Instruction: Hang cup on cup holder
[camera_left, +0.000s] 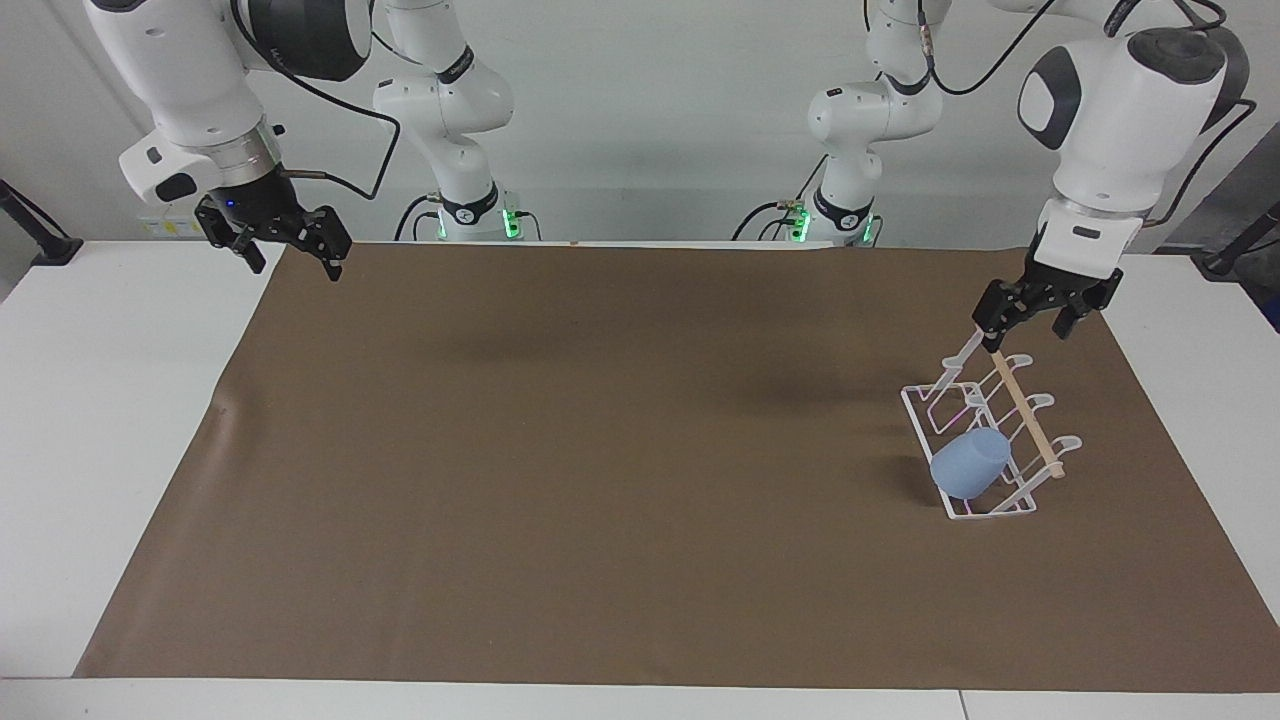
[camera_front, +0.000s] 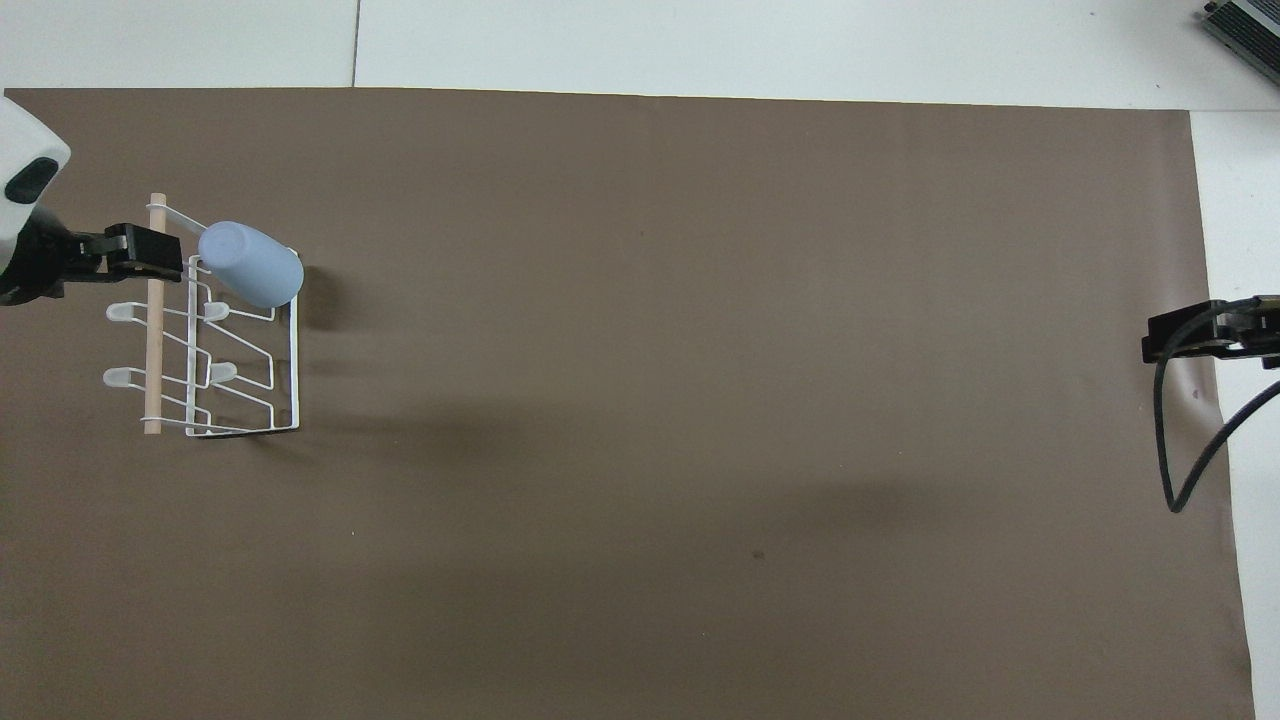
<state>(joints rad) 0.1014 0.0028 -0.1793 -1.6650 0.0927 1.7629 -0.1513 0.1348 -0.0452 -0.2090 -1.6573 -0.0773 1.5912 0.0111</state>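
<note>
Small light-blue plastic cup (camera_left: 969, 463) hangs tilted on end prong of white wire cup holder with wooden dowel (camera_left: 1023, 412), farthest from robots, toward left arm's end of brown-covered table (camera_left: 600, 450). Left claw (camera_left: 1034, 316) spread, empty, raised over holder. Right claw (camera_left: 291, 250) spread, empty, waits over mat's side edge.

1 cup (camera_left: 969, 463), 1 cup holder (camera_left: 925, 412), 2 claws.
</note>
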